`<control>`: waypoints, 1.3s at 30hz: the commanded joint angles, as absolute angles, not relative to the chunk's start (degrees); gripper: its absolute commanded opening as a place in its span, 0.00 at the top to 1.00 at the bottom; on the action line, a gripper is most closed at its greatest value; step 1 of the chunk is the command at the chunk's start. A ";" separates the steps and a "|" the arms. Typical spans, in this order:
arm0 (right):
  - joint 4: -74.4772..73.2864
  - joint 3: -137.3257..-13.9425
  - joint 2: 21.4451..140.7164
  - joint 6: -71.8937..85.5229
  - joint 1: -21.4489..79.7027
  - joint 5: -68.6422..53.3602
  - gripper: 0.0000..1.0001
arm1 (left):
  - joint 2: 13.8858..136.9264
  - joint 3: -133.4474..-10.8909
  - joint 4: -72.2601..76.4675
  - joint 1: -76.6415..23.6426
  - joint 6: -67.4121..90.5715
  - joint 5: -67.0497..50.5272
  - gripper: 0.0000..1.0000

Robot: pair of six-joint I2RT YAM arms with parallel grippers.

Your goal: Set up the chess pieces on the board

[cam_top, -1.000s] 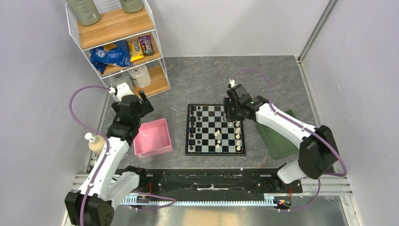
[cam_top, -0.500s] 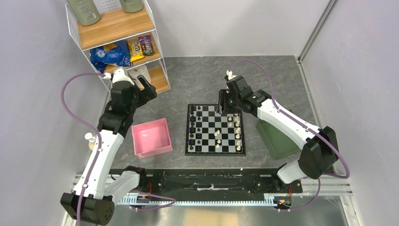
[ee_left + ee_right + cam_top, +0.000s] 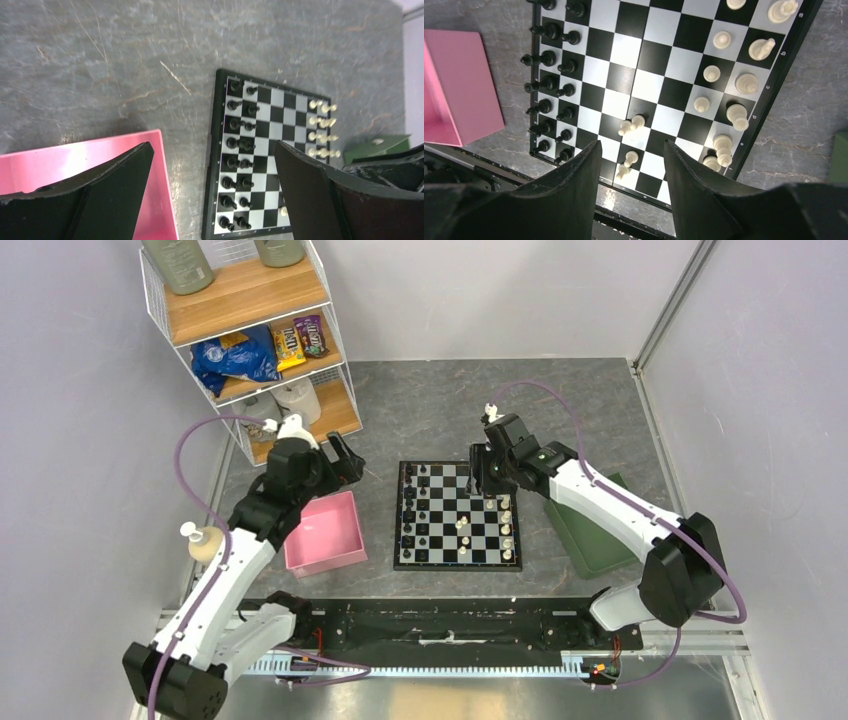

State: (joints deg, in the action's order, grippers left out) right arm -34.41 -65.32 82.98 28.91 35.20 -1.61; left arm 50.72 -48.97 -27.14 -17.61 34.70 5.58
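The board (image 3: 458, 517) lies mid-table. Black chess pieces (image 3: 413, 505) fill its two left columns, and cream-white ones (image 3: 506, 518) stand along its right side. A few white pawns (image 3: 463, 532) stand in the middle. My left gripper (image 3: 346, 460) is open and empty, hovering between the pink tray and the board's far left corner. In the left wrist view (image 3: 212, 146) its fingers frame the black rows (image 3: 239, 145). My right gripper (image 3: 482, 478) is open and empty above the board's far right part. In the right wrist view (image 3: 631, 145) it looks down on the loose white pawns (image 3: 630, 124).
A pink tray (image 3: 325, 532) sits left of the board and a green tray (image 3: 590, 530) sits to its right. A wire-and-wood shelf (image 3: 250, 330) with snacks stands at the back left. A soap bottle (image 3: 203, 543) stands by the left arm.
My left gripper has swung from beside the shelf rightward and nearer, toward the board's far left corner. My right gripper has shifted slightly over the board's far right part.
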 commanded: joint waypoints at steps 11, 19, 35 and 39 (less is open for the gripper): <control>-34.54 -64.79 88.92 31.08 40.88 4.74 0.51 | 51.90 -44.90 -19.73 -20.62 32.38 15.83 0.00; -33.27 -65.30 93.17 33.45 43.13 8.38 0.57 | 49.69 -44.52 -20.39 -20.65 30.43 17.54 0.00; -31.11 -64.69 94.26 34.24 43.32 7.53 0.65 | 50.36 -44.74 -21.36 -20.65 28.88 20.23 0.00; -30.76 -64.94 95.64 34.18 43.53 6.50 0.65 | 50.41 -44.47 -21.60 -20.61 28.59 21.14 0.00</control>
